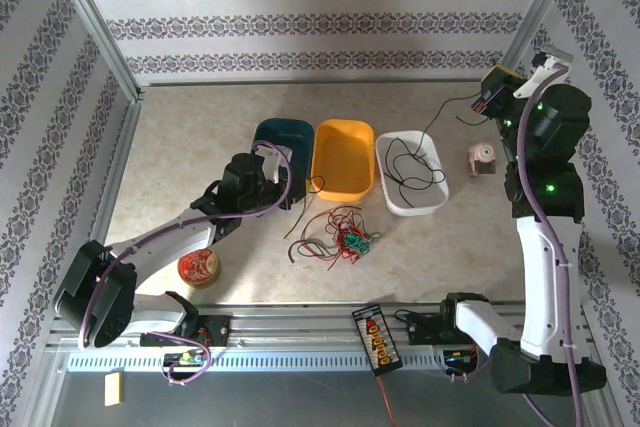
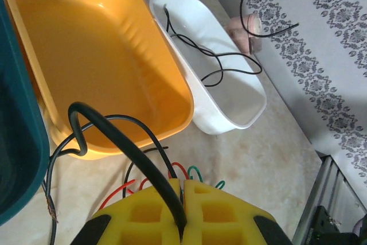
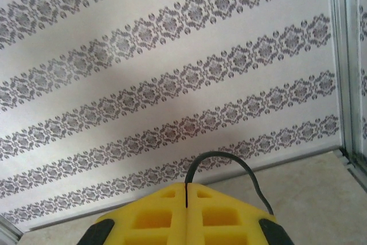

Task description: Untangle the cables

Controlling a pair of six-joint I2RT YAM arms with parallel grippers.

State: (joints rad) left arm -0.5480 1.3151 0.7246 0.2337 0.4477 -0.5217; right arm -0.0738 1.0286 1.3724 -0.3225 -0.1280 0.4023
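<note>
Patterned walls are ringing the table, where the cables are lying tangled by the orange bin. The left gripper is pinching a black cable; the right gripper, raised far right, is pinching a black wire trailing into the white bin.

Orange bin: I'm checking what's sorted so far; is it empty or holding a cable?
Empty: the orange bin has a bare inside, while the white bin beside it holds a black cable.
</note>
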